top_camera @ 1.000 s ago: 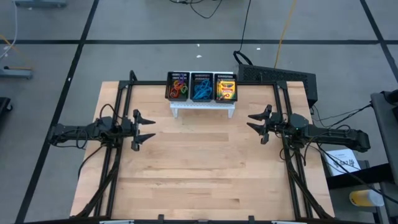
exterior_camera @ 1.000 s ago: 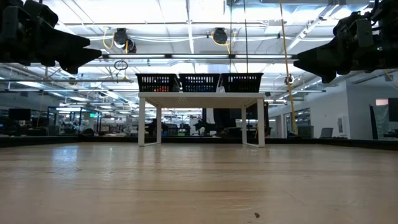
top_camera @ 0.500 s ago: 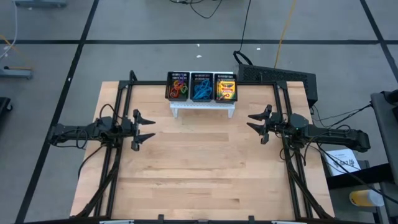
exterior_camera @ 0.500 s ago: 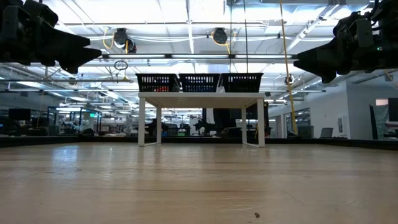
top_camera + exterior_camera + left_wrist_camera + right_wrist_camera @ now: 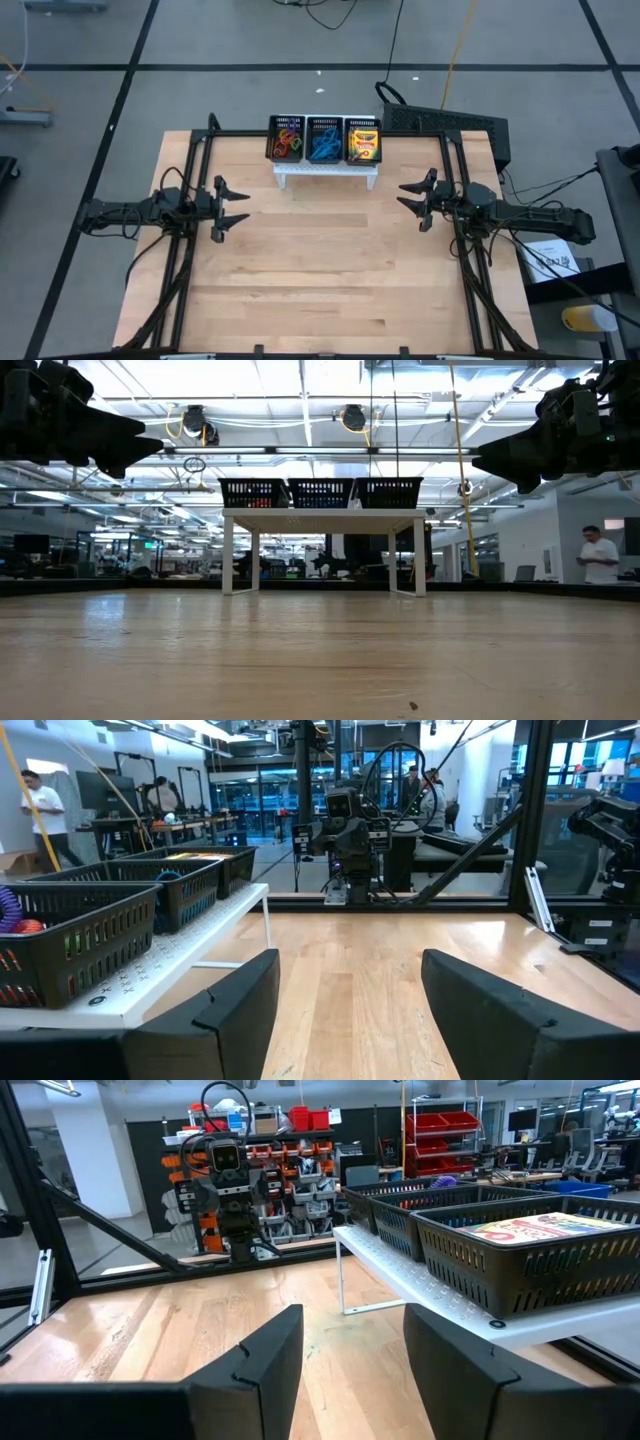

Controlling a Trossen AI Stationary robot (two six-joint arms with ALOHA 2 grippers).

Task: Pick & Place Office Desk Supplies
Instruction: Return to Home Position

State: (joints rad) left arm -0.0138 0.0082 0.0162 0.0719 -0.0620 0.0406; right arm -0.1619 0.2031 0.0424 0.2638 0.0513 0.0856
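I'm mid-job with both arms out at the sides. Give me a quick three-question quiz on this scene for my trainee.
1. True or false: the left pincer and the right pincer both stand open and empty.
2. In the high view, which compartment of the mesh organiser holds the blue loops? A left, B middle, C right.
3. Fill in: the compartment on the right pincer's side holds the yellow-and-green ____.

Key: 1 true. 2 B. 3 crayon boxes.
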